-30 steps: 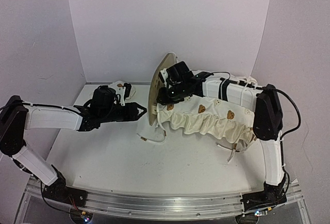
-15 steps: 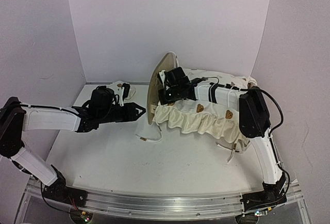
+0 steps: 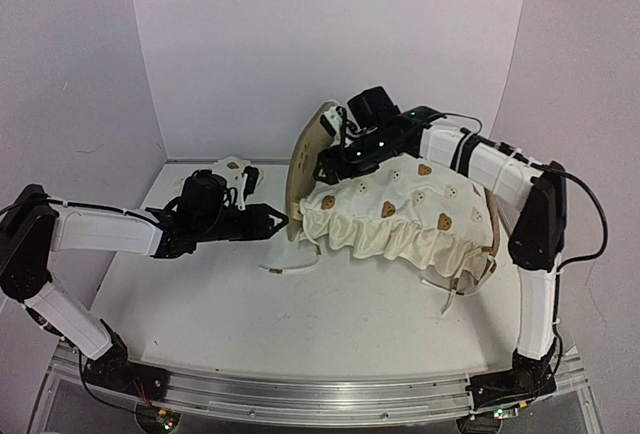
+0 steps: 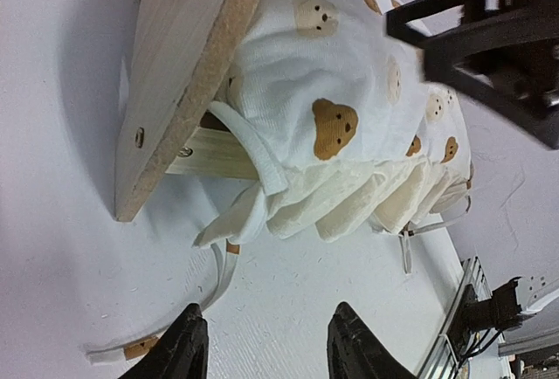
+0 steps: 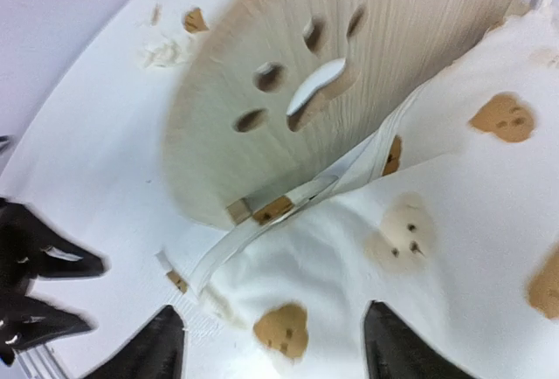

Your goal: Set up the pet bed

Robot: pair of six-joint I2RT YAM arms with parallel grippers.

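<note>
The right gripper [image 3: 338, 152] is held open and empty above the cushion [image 3: 420, 209], which is draped over the bed [image 3: 296, 186]. The cushion should be pressed flat against the headboard [image 3: 305, 154] just ahead.

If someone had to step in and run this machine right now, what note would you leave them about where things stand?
Left pincer: open, empty, low over the table beside the headboard of the pet bed.
Right pincer: open, empty, above the bear-print cushion, close to the headboard.
Done: the cushion is draped over the bed frame.
Left: the cushion looks rumpled, and a tie lies loose on the table. The small pillow sits at the back left, off the bed.
</note>
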